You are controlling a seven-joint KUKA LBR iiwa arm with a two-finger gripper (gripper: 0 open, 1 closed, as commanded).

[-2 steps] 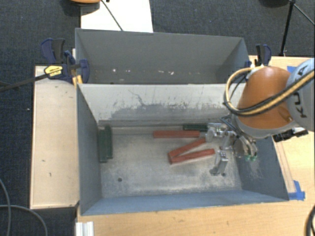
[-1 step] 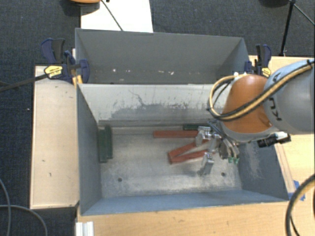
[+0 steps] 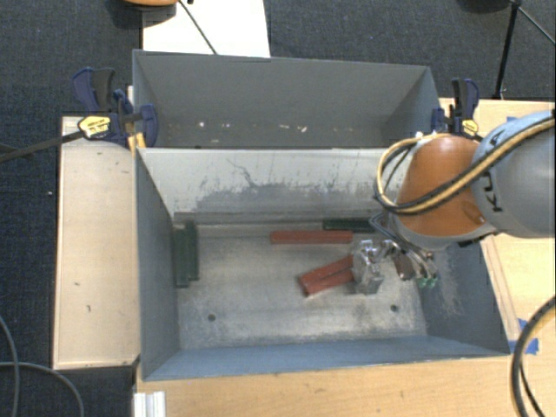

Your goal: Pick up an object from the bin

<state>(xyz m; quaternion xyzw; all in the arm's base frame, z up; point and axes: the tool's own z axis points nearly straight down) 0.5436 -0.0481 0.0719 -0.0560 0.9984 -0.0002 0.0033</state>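
Grey bin [image 3: 261,181], a few bars on its floor. My pincer [image 3: 368,276] is down low, right of centre. Spread or pressed together: can't tell from this angle. Red-brown block [image 3: 323,279] lies tilted on the floor just left of the pincer, its right end meeting it. Can't tell whether it's pinched. Farther off: a longer red-brown bar [image 3: 300,237] along the back wall, a dark green bar [image 3: 347,225] by its right end, and a dark green block [image 3: 184,253] against the left wall.
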